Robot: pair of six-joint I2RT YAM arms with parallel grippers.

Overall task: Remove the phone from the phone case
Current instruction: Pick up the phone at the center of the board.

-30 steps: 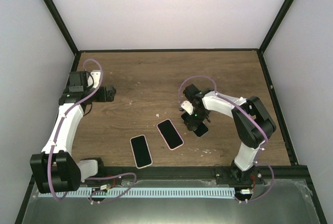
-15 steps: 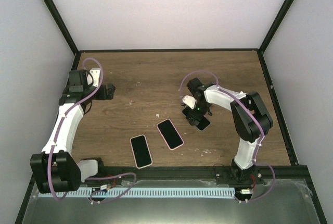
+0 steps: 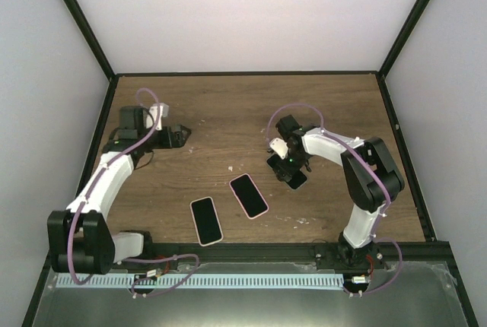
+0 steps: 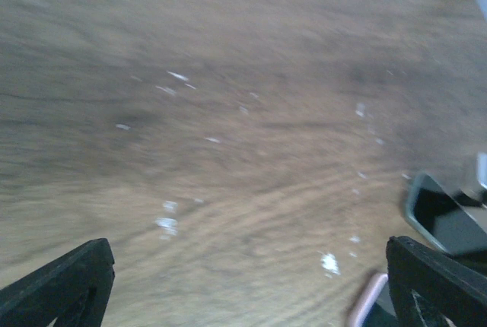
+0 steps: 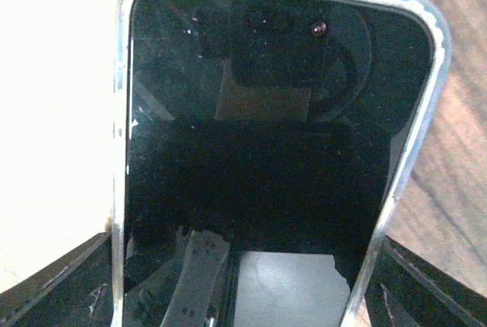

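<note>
At the right of the table [image 3: 228, 106], the right gripper [image 3: 289, 173] has its jaws closed in on the long edges of the phone [image 5: 259, 152]; the phone lies screen up inside its pale blue-rimmed case [image 5: 118, 114], low over the wood, and I cannot tell whether it rests there. At the far left, well apart, the left gripper [image 3: 183, 133] hovers with jaws wide and nothing between them. The step in hand looks like steadying the cased phone for a second grip. To do it well, the left arm should cross over, catch a free corner of the rim and peel it back, not press the glass; the right hold should not pin that corner. Both arms should stay off the two pink-cased phones [image 3: 205, 220] lying nearer.
</note>
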